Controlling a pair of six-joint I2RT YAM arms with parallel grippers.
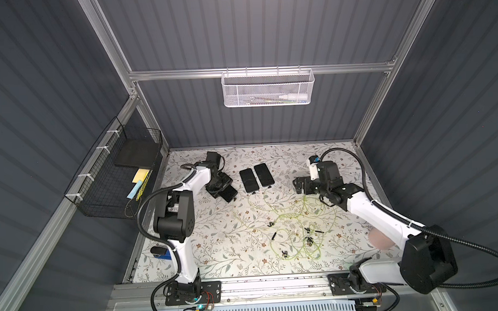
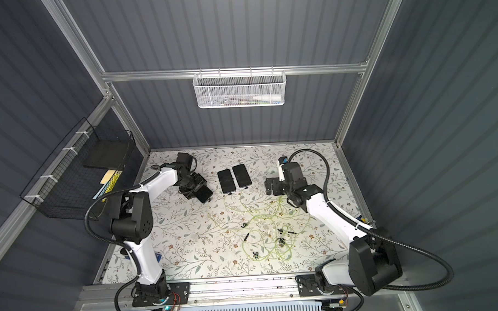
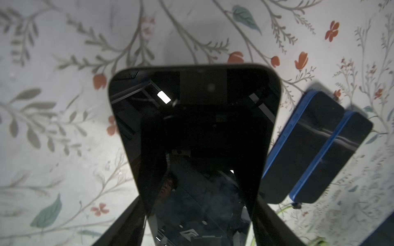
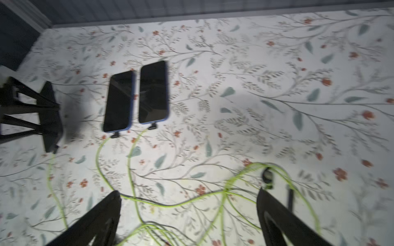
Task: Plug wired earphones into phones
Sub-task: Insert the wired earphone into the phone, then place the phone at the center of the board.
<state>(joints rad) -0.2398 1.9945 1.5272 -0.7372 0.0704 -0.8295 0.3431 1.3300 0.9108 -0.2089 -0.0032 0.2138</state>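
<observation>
Left of the two phones (image 1: 248,180) lying side by side, the left hand (image 3: 198,198) is clenched on a third phone (image 3: 194,106) by its long edges. Black plugs (image 4: 152,127) sit at the pair's near ends. Right of them, the right hand (image 4: 188,191) gapes wide, empty, over the tangled green earphones (image 4: 225,189).

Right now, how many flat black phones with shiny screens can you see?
3. Two flat black glossy phones lie side by side mid-table; the third phone sits between the fingers of the left gripper. I see none hidden.
</observation>
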